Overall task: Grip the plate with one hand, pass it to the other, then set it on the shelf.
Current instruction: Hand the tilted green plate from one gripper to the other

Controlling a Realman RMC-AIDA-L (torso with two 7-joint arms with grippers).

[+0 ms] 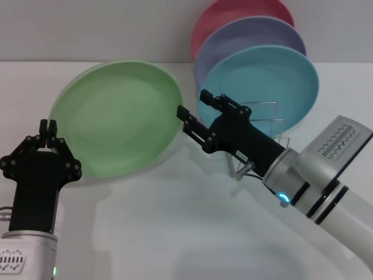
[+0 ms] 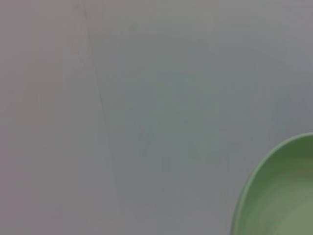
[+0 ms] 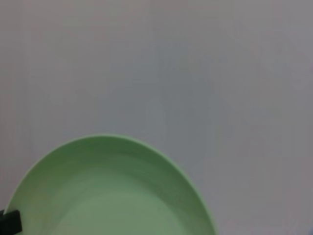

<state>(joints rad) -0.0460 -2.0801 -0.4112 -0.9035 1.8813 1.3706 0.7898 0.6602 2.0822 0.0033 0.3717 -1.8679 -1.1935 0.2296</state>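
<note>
Head view: we are looking at the round, matte light green plate, which is standing tilted on edge above the white table, its face turned toward us. The right gripper, black and two-fingered on a bulky white-and-grey arm, is at the plate's right rim, its fingers open at that edge. The left gripper, black with bolt holes, is, as far as we can judge, gripping the plate's lower left rim with its fingers drawn together. The thin silver wire rack is sitting behind the right gripper, carrying a turquoise plate, a lavender plate and a pink plate upright. We are judging that the coming move turns on this: the rack lies to the right of the held plate, on the right arm's side, so that arm is the nearer one.

Left wrist view: we are seeing only a curved green slice of the plate against the pale table; no fingers are showing.

Right wrist view: the plate is filling the near field, with a black fingertip touching its rim.
</note>
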